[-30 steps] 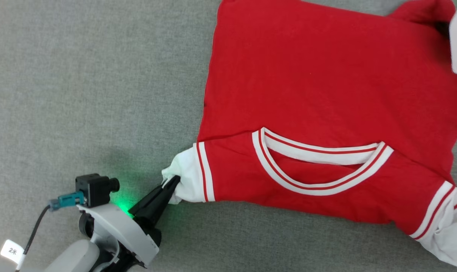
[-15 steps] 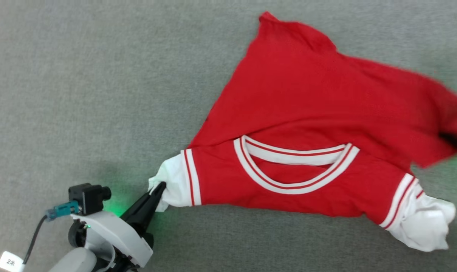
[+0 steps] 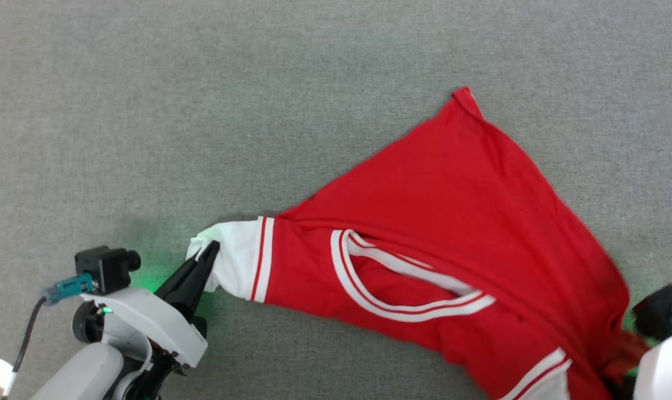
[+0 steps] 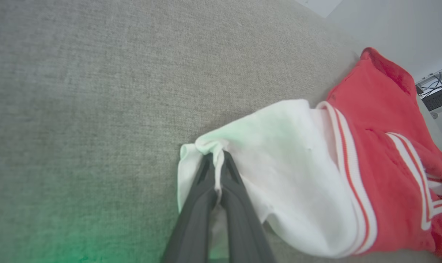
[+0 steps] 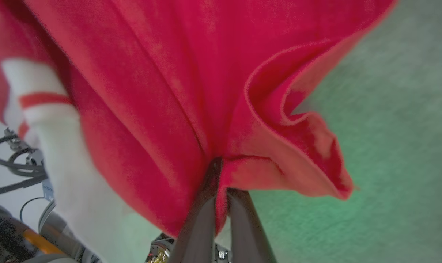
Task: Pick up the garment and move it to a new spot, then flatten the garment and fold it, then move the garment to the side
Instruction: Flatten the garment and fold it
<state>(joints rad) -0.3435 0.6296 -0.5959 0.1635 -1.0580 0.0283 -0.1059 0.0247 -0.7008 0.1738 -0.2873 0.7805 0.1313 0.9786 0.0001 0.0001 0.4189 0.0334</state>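
My left hand [image 3: 210, 250] is at the lower left of the head view, its two dark fingers pressed together on the bunched cuff of the shirt's white sleeve [image 3: 233, 261]. My left wrist camera shows the same pinch: a fold of white cloth is squeezed between the fingertips [image 4: 216, 160], and the sleeve spreads away to the right.

The shirt [image 3: 452, 222] lies on the grey worktop [image 3: 202, 100], stretched into a rough triangle between my two hands. One red corner [image 3: 464, 97] points up and away from me. The striped collar [image 3: 402, 300] lies open near the middle. The lower right end runs down to the frame's corner beside my right wrist.

In the right wrist view, my right hand [image 5: 221, 171] is clamped on a gathered bunch of red cloth [image 5: 151, 73], with a loose fold curling off to the right. The other white sleeve [image 5: 60, 153] hangs at the left of that view, with cables [image 5: 12, 160] behind it.

Grey worktop stretches wide above and to the left of the shirt. In the left wrist view its far edge [image 4: 337, 29] runs just beyond the red cloth, with a pale wall [image 4: 389, 22] behind it.
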